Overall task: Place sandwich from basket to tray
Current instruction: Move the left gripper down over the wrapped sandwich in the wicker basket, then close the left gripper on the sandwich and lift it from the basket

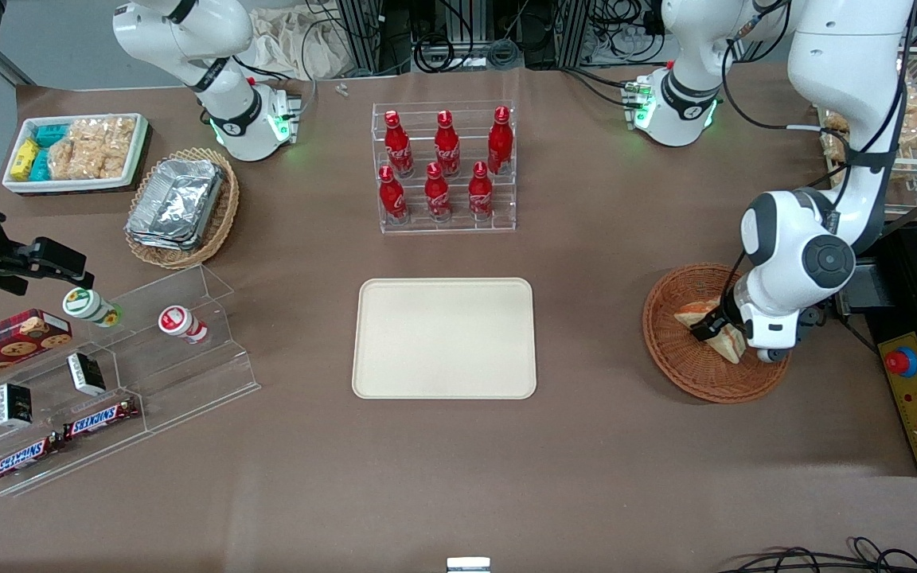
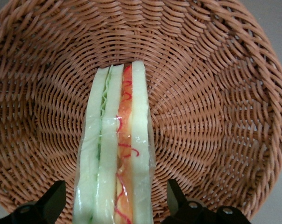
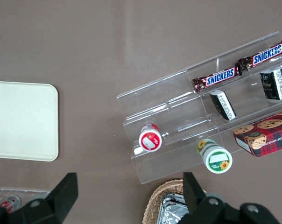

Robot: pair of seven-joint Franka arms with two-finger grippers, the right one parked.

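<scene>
The wrapped triangular sandwich wedge [image 2: 115, 154], pale white bread w/ green, orange and red filling along its edge, stands on edge in the round reddish-brown woven wicker basket [image 2: 215, 93], clear film showing over the layers. In the wrist view the left arm's gripper [image 2: 115, 205] straddles it: one dark finger [image 2: 50, 200] each side, both apart from the bread w/ a gap showing, so the jaws are spread, not yet clamped. Judged step: the grasp, w/ the gripper lowered into the basket around the wedge and closing still to come. Next move prob. calls for squeezing in gently on the two bread faces, since soft bread and slippery film could crush or slide, then lifting straight up to clear the wicker rim before carrying sideways. In the front view the sandwich [image 1: 705, 326] lies partly under the wrist, in the basket [image 1: 677, 358] at the working arm's end of the counter [image 1: 586, 446]. The flat cream-beige rectangular tray [image 1: 444, 338] w/ rounded corners sits well apart, mid-counter, bare, nearer the front camera than the acrylic rack of red bottles [image 1: 444, 167].
</scene>
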